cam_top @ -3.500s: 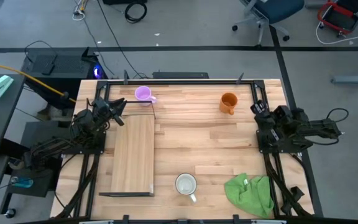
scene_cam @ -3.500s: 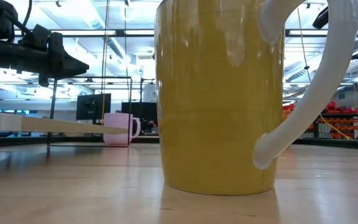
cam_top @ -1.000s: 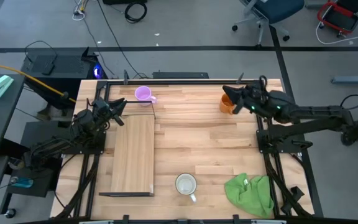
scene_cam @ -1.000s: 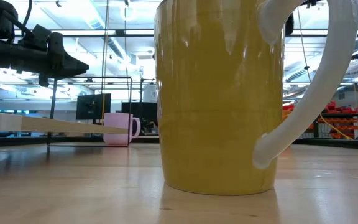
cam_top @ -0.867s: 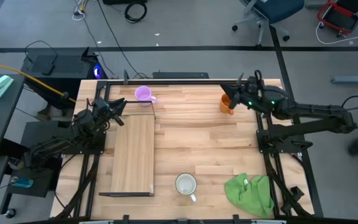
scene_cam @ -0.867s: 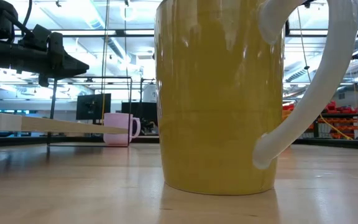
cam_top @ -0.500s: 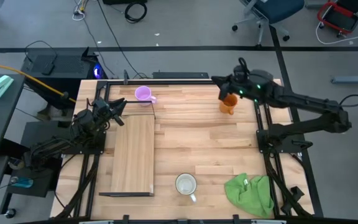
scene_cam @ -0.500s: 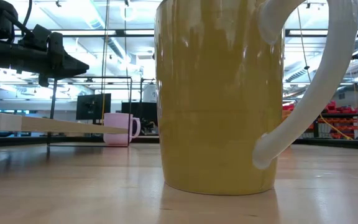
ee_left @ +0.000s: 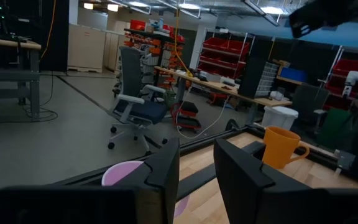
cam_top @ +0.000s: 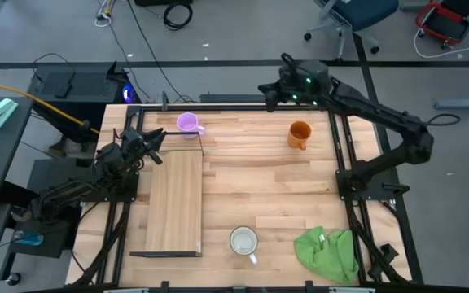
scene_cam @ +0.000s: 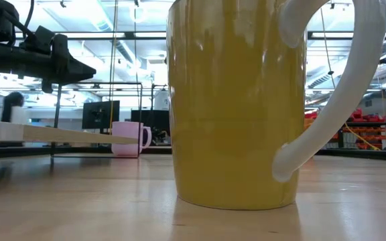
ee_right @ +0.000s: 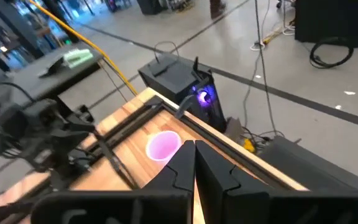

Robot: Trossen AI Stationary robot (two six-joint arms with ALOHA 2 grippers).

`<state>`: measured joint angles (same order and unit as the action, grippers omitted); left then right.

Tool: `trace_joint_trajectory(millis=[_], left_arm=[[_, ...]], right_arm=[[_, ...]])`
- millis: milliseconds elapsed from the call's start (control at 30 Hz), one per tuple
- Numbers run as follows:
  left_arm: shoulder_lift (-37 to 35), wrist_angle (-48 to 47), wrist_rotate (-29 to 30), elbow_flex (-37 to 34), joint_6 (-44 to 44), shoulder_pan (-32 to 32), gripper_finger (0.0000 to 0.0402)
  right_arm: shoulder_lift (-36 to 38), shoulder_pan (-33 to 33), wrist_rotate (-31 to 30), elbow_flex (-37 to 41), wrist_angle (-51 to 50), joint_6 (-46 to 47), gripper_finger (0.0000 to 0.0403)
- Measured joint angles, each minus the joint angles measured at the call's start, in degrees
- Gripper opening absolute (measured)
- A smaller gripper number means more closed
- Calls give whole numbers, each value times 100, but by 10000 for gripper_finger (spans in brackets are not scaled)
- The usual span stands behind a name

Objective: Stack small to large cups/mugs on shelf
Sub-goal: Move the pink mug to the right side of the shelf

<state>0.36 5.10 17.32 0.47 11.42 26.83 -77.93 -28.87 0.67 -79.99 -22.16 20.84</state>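
The light purple mug (cam_top: 187,123) stands upright at the far left of the table, just beyond the shelf's (cam_top: 174,203) far end. The orange mug (cam_top: 300,134) is at the far right. The yellow mug (cam_top: 243,241) stands near the front edge and fills the low view (scene_cam: 236,100). My right gripper (cam_top: 265,94) hovers high over the table's far edge, between the purple and orange mugs, shut and holding nothing; it looks toward the purple mug (ee_right: 163,146). My left gripper (cam_top: 159,138) waits open and level at the table's left, by the shelf's far end.
A crumpled green cloth (cam_top: 328,252) lies at the front right corner. The shelf lies flat on the left half of the table, with black wire frames at its near and far ends. Black rails run along the table's edges.
My right gripper has swung away from beside the orange mug, toward the table's far edge and then leftward along it. It stays shut. The mugs, the shelf and my left arm have not moved.
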Motion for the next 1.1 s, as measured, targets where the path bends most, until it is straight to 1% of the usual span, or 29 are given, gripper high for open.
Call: trace_joint_trajectory(millis=[133,200,300,367,467,567,667,833,933,1100], left_arm=[[2,47,-31,91,217,0,107],[-1,159,-223,262,185,0,107],[0,192,-633,563,-115,0,107],[3,181,-793,835,-311,-2,107],[51,216,-793,1305,-563,10,106],[328,131,-796,1858,-748,11,101],[874,-319,-751,2548,-882,11,95],[2265,-1538,-373,3814,-931,113,85],[3168,-2317,-213,4646,-997,401,85],[4536,-3733,-211,6060,-905,1149,85]], right_arm=[[-348,-157,84,-336,-334,-138,18],[-456,-193,148,-389,-411,-153,18],[-563,-191,239,-393,-528,-164,18],[-595,-189,249,-393,-650,-249,18],[-608,-163,255,-393,-746,-382,18],[-610,-161,255,-393,-852,-453,18],[-610,-161,253,-393,-978,-455,18],[-610,-157,252,-393,-1291,-455,18],[-609,-94,239,-393,-1460,-440,18],[-608,154,240,-393,-1649,-445,18]])
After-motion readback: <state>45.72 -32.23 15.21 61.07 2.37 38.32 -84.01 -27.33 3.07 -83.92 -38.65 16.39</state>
